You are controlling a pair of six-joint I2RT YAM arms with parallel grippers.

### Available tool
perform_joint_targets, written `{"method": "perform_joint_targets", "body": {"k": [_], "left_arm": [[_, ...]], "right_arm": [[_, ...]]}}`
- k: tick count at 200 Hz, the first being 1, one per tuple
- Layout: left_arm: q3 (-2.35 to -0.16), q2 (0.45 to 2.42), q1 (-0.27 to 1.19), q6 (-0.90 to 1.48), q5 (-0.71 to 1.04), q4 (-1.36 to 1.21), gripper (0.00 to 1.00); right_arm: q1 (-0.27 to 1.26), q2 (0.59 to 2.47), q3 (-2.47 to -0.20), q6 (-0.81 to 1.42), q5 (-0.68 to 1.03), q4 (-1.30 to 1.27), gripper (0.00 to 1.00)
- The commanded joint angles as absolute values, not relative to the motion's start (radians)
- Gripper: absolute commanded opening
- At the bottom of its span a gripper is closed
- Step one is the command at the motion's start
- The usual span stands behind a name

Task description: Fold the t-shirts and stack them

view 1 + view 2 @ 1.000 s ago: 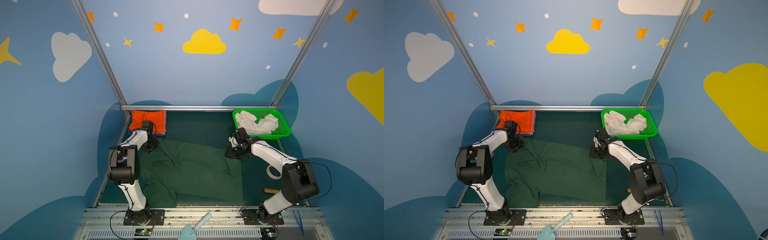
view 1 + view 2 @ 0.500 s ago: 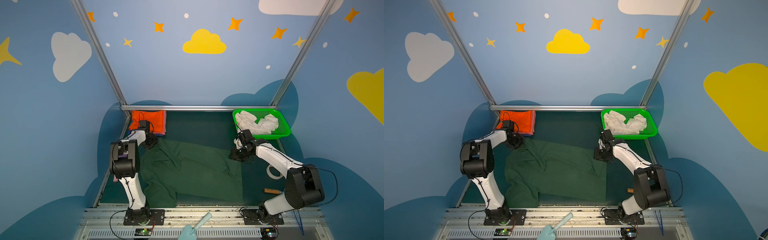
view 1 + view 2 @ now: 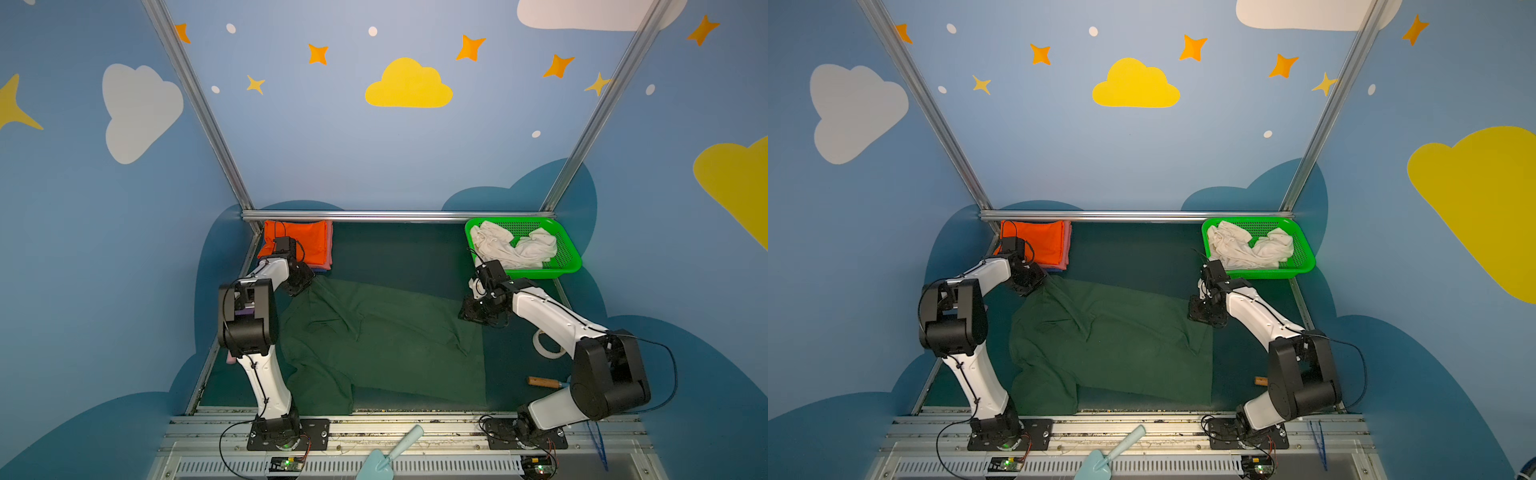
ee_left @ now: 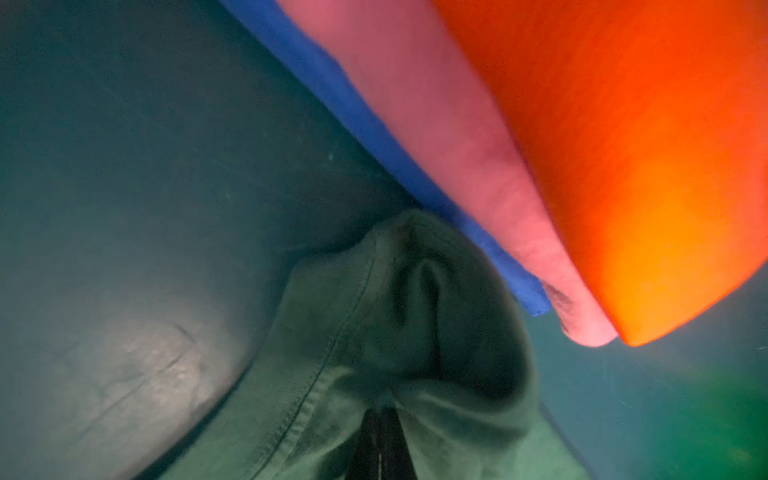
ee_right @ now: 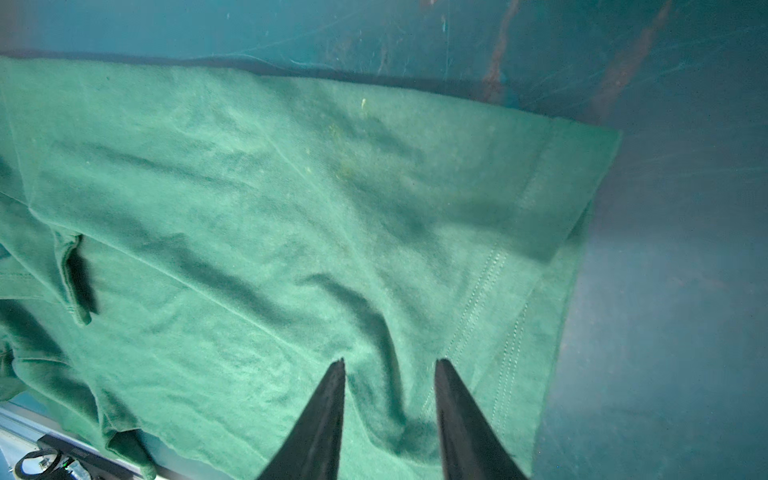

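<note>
In both top views the dark green t-shirt (image 3: pixel 386 345) lies spread mid-table, and the white t-shirt (image 3: pixel 515 247) sits crumpled in the green mesh basket (image 3: pixel 571 266).

Left wrist: your left gripper (image 4: pixel 382 432) is clenched on its bunched corner, just beside the folded orange t-shirt (image 4: pixel 623 145). Lift clear of that.

Right wrist: your right gripper (image 5: pixel 390 363) stands released over the hem. Pinch there before lifting evenly.

Green mesh basket (image 3: pixel 540 273), far right of the surface; white tape roll (image 3: pixel 536 345) and wooden handle (image 3: pixel 542 381), near right; pale blue trowel (image 3: pixel 405 442) on the front rail.
</note>
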State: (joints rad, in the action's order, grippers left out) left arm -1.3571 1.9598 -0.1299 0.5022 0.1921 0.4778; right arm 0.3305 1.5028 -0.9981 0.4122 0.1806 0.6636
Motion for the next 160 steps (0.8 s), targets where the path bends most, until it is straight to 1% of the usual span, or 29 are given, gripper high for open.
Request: {"method": "perform_joint_targets", "body": {"k": [1,61,90,107,135,160], "left_arm": [[-1.409,1.929,-0.144,0.461,0.163,0.529,0.05],[-1.544,1.999,-0.156,0.394,0.169,0.630,0.05],[-1.614,2.043,-0.163,0.362,0.156,0.692,0.05],[-1.624,2.059,-0.166,0.358,0.163,0.697,0.05],[-1.631,2.077,-0.168,0.360,0.168,0.694,0.05],[-1.635,2.086,-0.169,0.359,0.162,0.696,0.05]], "right_arm": [[0.324,1.493,-0.979,0.415,0.172,0.686,0.38],[0.263,1.499,-0.944,0.427,0.167,0.694,0.40],[0.253,1.513,-0.928,0.439,0.146,0.703,0.43],[0.252,1.528,-0.919,0.444,0.143,0.702,0.44],[0.252,1.542,-0.918,0.447,0.173,0.690,0.42],[0.248,1.544,-0.908,0.448,0.156,0.681,0.43]]}}
